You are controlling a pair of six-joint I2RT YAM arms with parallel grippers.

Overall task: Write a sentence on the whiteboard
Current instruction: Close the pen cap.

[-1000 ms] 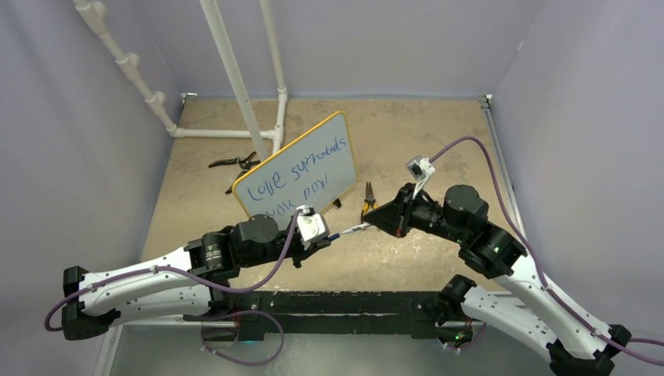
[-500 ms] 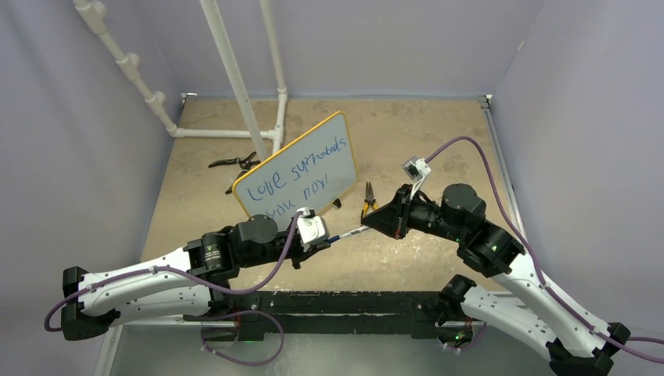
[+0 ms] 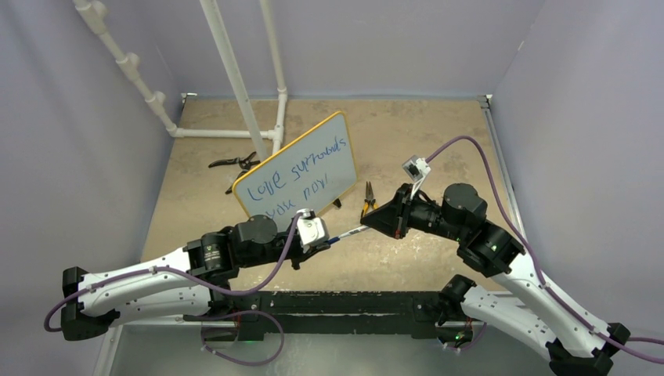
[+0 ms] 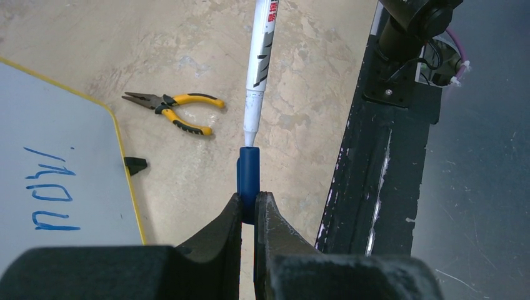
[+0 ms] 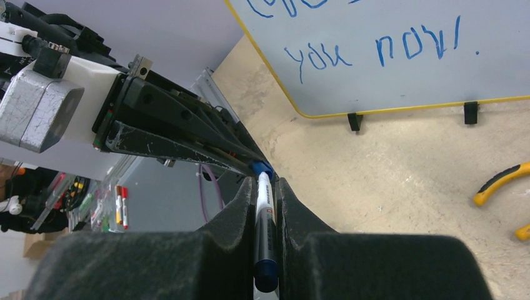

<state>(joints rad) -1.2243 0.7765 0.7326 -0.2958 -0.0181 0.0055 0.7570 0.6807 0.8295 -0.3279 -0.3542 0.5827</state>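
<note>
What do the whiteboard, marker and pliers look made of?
Whiteboard: smooth pale sheet, likely melamine or coated steel; its yellow rim looks plastic. Marker barrel: white printed plastic; cap: opaque blue plastic. Pliers: dark metal nose, yellow-and-black rubbery-looking grips.

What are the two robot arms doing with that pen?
It looks like they are capping the marker. The left gripper pinches the blue cap, the right gripper holds the marker, and the marker's tip meets the cap's mouth. The sentence is already on the whiteboard, in blue.
</note>
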